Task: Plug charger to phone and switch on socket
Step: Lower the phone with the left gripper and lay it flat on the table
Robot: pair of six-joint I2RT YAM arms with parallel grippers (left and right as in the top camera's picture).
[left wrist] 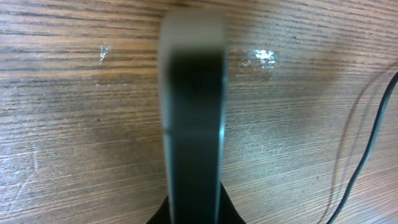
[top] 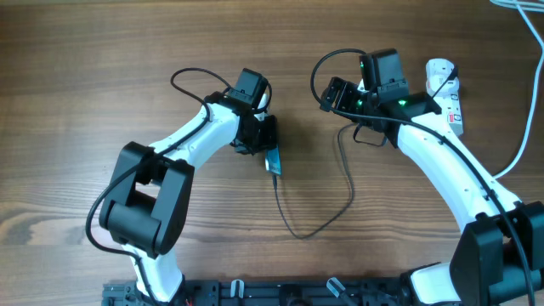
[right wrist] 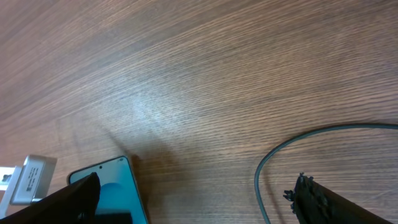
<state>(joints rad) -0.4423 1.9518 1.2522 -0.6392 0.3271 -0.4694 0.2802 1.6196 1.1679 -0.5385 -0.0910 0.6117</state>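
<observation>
Overhead, the phone (top: 274, 161) is held on edge in the left gripper (top: 263, 141), the charger (top: 297, 235) looping from its lower end toward the right gripper (top: 335, 94), the socket (top: 448, 95) at the far right. The left wrist view gives only 1 blurred dark bar, the phone seen edge-on, fingers closed on it; the right wrist view alone shows 2 fingers (right wrist: 68, 199) spread wide, holding nothing.

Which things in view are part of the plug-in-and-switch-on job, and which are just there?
Job:
- phone
- charger
- socket

Just there:
- thick white cord
- black rail along the bottom of the overhead view
</observation>
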